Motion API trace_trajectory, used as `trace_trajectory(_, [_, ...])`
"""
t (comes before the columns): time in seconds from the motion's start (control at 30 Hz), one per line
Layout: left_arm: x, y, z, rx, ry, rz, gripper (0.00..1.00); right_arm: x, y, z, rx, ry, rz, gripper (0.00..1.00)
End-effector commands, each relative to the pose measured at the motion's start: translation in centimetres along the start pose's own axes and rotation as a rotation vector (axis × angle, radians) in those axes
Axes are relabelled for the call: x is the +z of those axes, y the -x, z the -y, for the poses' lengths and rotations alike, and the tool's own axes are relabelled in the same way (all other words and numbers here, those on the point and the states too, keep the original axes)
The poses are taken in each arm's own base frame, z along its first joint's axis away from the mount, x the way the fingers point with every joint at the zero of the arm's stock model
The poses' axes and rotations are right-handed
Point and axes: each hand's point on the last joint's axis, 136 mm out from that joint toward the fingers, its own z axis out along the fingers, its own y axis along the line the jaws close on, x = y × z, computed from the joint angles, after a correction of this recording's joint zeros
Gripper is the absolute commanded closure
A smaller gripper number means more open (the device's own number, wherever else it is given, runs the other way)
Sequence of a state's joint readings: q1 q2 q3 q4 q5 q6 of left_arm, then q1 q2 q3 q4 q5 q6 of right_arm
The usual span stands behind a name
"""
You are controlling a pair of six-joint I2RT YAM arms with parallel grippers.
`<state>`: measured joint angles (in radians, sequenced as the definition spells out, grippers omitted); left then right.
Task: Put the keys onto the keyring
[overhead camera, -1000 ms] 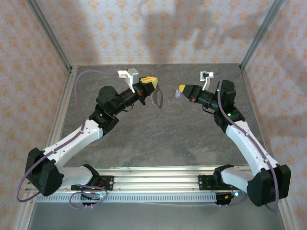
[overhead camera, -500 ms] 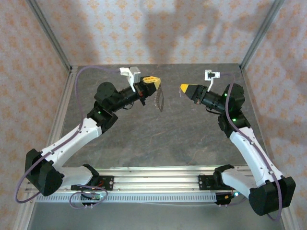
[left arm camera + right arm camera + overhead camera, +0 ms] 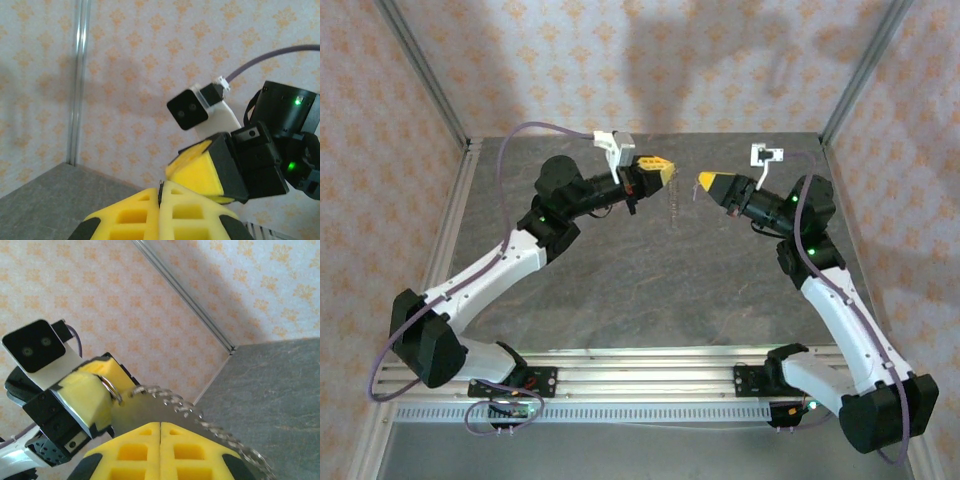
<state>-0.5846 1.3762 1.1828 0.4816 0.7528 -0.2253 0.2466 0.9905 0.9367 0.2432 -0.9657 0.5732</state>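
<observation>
Two clenched grippers face tip to tip: the left gripper (image 3: 663,168) pinches the keyring (image 3: 673,207), dangling below it. The right gripper (image 3: 701,181) grips the key (image 3: 145,412), just beside that loop

A dark grey, stone-patterned table (image 3: 650,290) is boxed in on three sides by walls (image 3: 570,60) papered in pale pink with a repeating orange floral motif. Slim silver metal posts (image 3: 420,70) slant up from the table's two far corners. Along the table's near edge runs a ribbed aluminium rail (image 3: 650,365) with a pale slotted strip (image 3: 640,412) just in front of it, and the light is soft and even, throwing broad, blurred grey shadows (image 3: 740,50) across the back wall.
</observation>
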Motion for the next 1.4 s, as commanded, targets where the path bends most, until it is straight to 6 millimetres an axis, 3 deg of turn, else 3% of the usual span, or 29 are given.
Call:
trace_trajectory(0.0, [0.4,1.5,1.6,0.099,-0.044,0.013,1.00,-0.7,2.9,-3.1,-0.083,0.060,0.091,1.00])
trace_trajectory(0.43, [1.1,0.8,2.0,0.184,-0.039,-0.021,1.00,-0.5,4.0,-4.7,-0.078,0.127,0.133,1.00])
trace_trajectory(0.8, [1.3,0.9,2.1,0.179,-0.036,-0.023,1.00,0.5,2.6,-5.7,-0.083,0.165,0.086,1.00])
trace_trajectory(1.1, [1.5,1.0,2.4,0.174,-0.038,-0.021,1.00,1.0,1.9,-5.7,-0.090,0.158,0.058,1.00])
trace_trajectory(1.37, [1.6,1.3,2.4,0.175,-0.034,-0.015,1.00,1.2,1.2,-4.4,-0.089,0.115,0.043,1.00])
